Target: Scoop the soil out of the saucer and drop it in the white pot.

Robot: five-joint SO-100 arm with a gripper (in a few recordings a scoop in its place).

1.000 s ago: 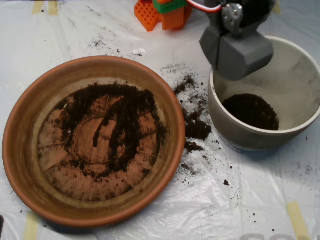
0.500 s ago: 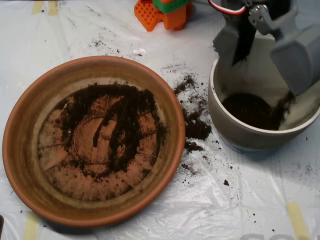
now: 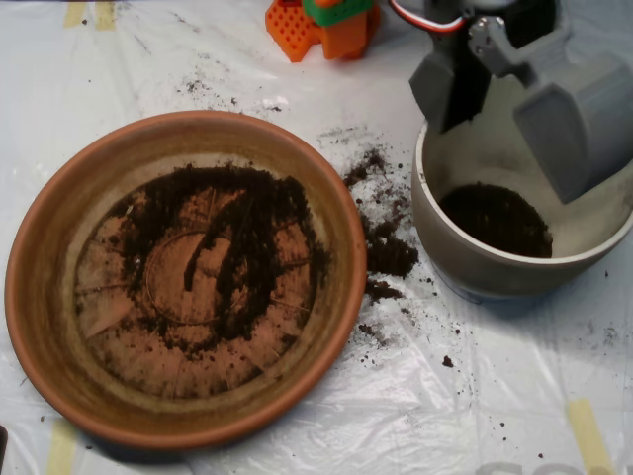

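The terracotta saucer fills the left half of the overhead view, with a thin, patchy layer of dark soil spread over its floor. At the right stands the white pot, holding a dark mound of soil at its bottom. My grey scoop hangs over the pot's far side with its two shells spread wide apart, so it is open. Nothing shows between the shells.
Spilled soil lies on the white plastic sheet between saucer and pot. Orange and green arm parts sit at the top edge. Yellow tape strips mark the sheet near the bottom right.
The scoop was shut over the pot's left rim about two seconds ago; it has since swung open and released soil into the pot, then lifted slightly.
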